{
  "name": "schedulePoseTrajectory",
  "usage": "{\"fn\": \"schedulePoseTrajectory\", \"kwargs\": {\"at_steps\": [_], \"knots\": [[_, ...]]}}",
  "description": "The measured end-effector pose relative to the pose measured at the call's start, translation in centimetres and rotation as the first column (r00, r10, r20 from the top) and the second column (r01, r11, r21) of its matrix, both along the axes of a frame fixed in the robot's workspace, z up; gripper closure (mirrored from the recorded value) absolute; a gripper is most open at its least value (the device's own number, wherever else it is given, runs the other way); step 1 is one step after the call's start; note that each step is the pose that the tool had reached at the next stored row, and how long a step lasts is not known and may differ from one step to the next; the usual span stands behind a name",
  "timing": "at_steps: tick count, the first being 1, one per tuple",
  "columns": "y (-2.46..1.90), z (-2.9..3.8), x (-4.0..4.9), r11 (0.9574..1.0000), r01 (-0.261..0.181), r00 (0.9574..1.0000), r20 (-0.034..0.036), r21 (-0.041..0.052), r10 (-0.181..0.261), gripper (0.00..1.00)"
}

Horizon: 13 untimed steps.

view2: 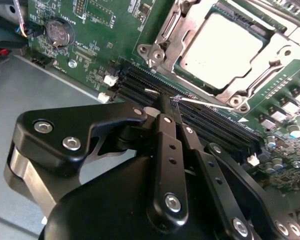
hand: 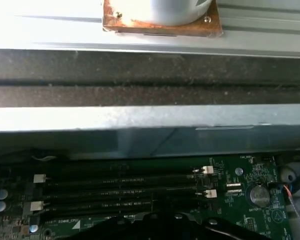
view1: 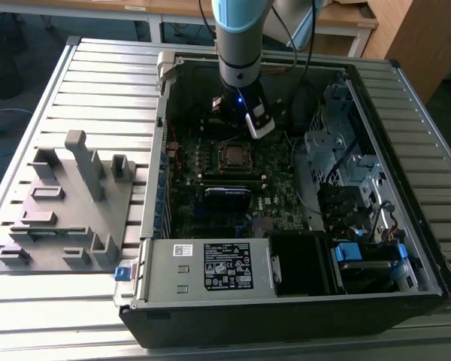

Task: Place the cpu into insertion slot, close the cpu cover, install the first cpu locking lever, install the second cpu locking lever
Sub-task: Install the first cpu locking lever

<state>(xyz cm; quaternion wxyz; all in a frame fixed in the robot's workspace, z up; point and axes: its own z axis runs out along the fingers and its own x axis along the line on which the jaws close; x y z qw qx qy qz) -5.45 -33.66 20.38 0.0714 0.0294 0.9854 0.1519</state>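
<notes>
While the jaws were drawn together, tip against tip, a thin silvery lever (view2: 200,102) lay right at their tips. Whether it was pinched between them or only touched them could not be told in the second wrist view.

Just under and beyond the jaws ran the long black memory banks (view2: 210,122), side by side on the green board (view2: 105,30). They also showed in the first wrist view (hand: 120,187).

Just past those banks, a little further from the jaws, sat the slot (view2: 155,52). The pale square cpu (view2: 225,47) was already seated in it. The cover (view2: 282,45) lay flat around the cpu, its window framing the chip.

Off to one side of the jaws, well apart from the slot, a round coin cell (view2: 57,31) stood on the board.

In the exterior view the arm (view1: 240,45) reached straight down into the open case (view1: 210,323), with the slot (view1: 233,156) just beside the jaws. Further from the jaws, a power supply (view1: 210,267) filled the case's near side and a drive cage (view1: 338,150) stood along another.

Beyond the case wall, the ribbed metal table (view1: 98,75) carried a grey fixture (view1: 68,203), well away from the jaws.
</notes>
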Motion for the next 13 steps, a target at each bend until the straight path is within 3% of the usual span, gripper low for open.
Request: {"fn": "schedulePoseTrajectory", "kwargs": {"at_steps": [3,6,13], "knots": [[-0.12,-0.21,-0.01,1.0,0.0,1.0,0.0076,0.0077,0.0,0.9],[-0.2,-0.37,-0.02,1.0,0.0,0.9999,0.0164,0.0093,0.0,0.9],[-0.2,-0.34,-0.03,1.0,0.0,0.9999,0.0168,0.0091,0.0,0.9]]}}
